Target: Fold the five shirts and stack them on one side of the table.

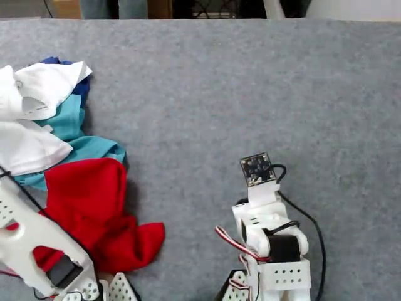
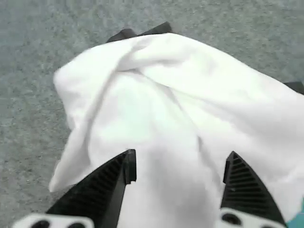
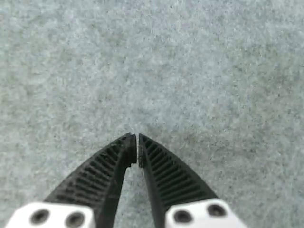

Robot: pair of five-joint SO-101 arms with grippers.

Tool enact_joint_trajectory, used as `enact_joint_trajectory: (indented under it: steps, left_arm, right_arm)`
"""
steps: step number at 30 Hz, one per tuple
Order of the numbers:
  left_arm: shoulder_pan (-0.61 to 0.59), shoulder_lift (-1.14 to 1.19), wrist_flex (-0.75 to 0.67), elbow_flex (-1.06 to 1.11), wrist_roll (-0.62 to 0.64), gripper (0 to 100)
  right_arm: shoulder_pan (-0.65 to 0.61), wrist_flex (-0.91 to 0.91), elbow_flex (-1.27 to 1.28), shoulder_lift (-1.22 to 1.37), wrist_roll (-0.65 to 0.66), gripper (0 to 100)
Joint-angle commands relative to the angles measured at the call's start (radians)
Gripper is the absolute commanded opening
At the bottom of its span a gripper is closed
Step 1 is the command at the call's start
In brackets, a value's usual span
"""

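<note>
At the 9 o'clock side of the table, my left gripper (image 2: 181, 159) hangs just above a white shirt (image 2: 156, 95), jaws wide apart, nothing pinched. The shirt is crumpled, with loose folds and a dark edge peeking from under it. My right gripper (image 3: 137, 137) is over bare table (image 1: 250, 81) near 6 o'clock, tips pressed together and holding nothing.

Going outward in the high view, my left arm (image 1: 37, 251) comes in from about 7 o'clock across the red shirt (image 1: 88, 200). My right arm (image 1: 269, 238) sits at 6 o'clock, well apart from the cloth.

All the shirts are in one heap at 9 o'clock:
- White cloth on top, in two lumps (image 1: 37, 91); I can't tell whether that's one shirt or two.
- A teal shirt (image 1: 69, 125) under it.
- A blue shirt (image 1: 80, 88) poking out toward 10 o'clock.
- The red shirt spilling toward 7 o'clock.

Progress, as I judge it: basically zero. Nothing is folded or laid flat and there is no stack. All the folds are left, plus the stacking. The white shirt looks like the first pick.
</note>
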Motion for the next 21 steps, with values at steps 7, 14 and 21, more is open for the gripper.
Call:
enact_joint_trajectory:
  steps: [7,14,21]
  left_arm:
    - [0.202,-0.381,0.006,0.46,-0.198,29]
    - [0.237,-0.41,-0.287,1.076,-0.21,29]
    - [0.216,-0.41,-0.66,1.4,-0.21,15]
  right_arm:
    - [0.009,-0.002,-0.005,-0.067,-0.006,1.5]
    - [0.009,-0.002,-0.005,-0.067,-0.006,1.5]
    - [0.009,-0.002,-0.005,-0.067,-0.006,1.5]
